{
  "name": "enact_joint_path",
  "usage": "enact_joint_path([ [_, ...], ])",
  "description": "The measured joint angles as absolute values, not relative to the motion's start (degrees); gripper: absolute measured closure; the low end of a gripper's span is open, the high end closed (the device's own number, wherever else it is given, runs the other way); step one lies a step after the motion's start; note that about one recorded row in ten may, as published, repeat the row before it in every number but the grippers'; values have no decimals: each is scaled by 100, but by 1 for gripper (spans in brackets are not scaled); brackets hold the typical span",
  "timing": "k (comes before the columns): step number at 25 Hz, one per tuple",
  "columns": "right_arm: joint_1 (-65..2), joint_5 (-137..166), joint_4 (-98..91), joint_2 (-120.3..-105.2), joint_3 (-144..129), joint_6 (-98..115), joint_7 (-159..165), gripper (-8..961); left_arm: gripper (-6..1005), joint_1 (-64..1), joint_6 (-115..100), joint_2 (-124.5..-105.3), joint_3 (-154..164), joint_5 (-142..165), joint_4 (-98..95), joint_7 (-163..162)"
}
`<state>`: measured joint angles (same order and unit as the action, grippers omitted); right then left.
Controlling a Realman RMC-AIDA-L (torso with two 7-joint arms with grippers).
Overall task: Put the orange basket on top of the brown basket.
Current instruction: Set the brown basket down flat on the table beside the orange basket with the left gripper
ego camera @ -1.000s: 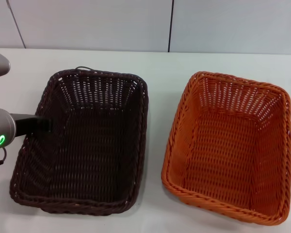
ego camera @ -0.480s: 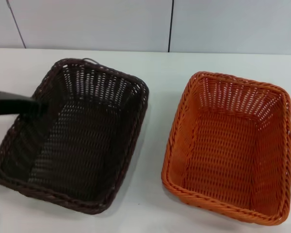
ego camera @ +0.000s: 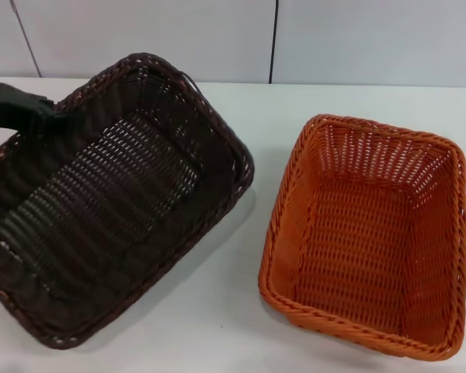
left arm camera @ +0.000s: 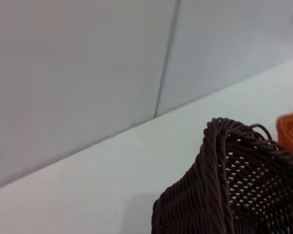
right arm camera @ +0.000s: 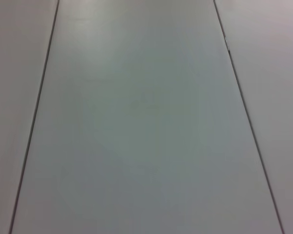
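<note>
Dark brown wicker, lifted and tilted: the brown basket point(ego camera: 113, 198) clamped at its far-left rim by the left gripper point(ego camera: 43, 124), jaws closed on the braided edge. Opposite long side tipped toward the orange basket point(ego camera: 365, 233) and hanging lower; contact with the white counter point(ego camera: 241, 311) not determinable. Orange basket flat on the counter, well apart from the brown basket, on its right. Right gripper not in view; its wrist camera facing only grey wall panels point(right arm camera: 136, 117).

Mismatch with the task: the carried item is the brown basket, not the orange one. Probable outcome if continued: brown basket turned and set down beside the orange one.

Further hazards:
- Single-edge grip on a wide, flexible tray: likely to swing, twist or slip from the jaws.
- Low side likely to catch the orange basket's near rim during the turn and push it across the counter.
</note>
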<state>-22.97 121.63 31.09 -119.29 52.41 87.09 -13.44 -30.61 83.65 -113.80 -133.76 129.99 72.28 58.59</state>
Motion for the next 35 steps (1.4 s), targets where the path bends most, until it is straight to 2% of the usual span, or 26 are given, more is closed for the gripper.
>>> enact_joint_path([
  [1,-2297,12163,3109,-11929,5241,8709,-1344,318,797,-3061,8365,-11380,-13376,12999,7228,5859],
  [3,-2257,12162,3140,-11933,5245,8744,-1345,318,797,-3378,8588,-11069,-13397,12979,6761,6407],
  [4,-2237,12162,3157,-11933,5247,8760,-1344,318,797,-3378,8588,-11069,-13397,12979,6761,6407],
  [5,-2183,12162,3208,-11935,5248,8780,-1345,318,797,-3682,8783,-10805,-13390,12967,6313,6966],
  [6,-2183,12162,3208,-11935,5248,8780,-1345,318,797,-3682,8783,-10805,-13390,12967,6313,6966],
  [8,-2131,12158,3255,-11940,5252,8782,-1350,318,797,-3844,8942,-10682,-13389,12968,6053,7289],
  [10,-2063,12152,3288,-11942,5255,8800,-1379,318,797,-3844,8942,-10682,-13389,12968,6053,7289],
  [11,-2034,12146,3291,-11943,5256,8813,-1383,318,797,-4155,9268,-10470,-13391,12998,5582,7921],
  [12,-2034,12146,3291,-11943,5256,8813,-1383,318,797,-4155,9268,-10470,-13391,12998,5582,7921],
  [14,-1980,12122,3302,-11948,5256,8844,-1392,318,797,-4379,9620,-10334,-13391,13010,5393,8380],
  [21,-1819,11930,3298,-11953,5210,8867,-1398,318,798,-4667,10262,-10305,-13360,13007,5423,8964],
  [25,-1744,11924,3274,-11954,5201,8887,-1400,319,798,-4794,10397,-10363,-13153,13013,5433,9117],
  [29,-1657,11924,3282,-11953,5194,8928,-1402,319,798,-4856,10331,-10508,-12814,13054,5442,9200],
  [33,-1604,11929,3295,-11953,5172,8996,-1404,319,798,-4858,10265,-10537,-12792,13072,5445,9217],
  [35,-1592,11929,3296,-11953,5124,9042,-1405,319,798,-4853,10126,-10621,-12824,13096,5428,9225],
])
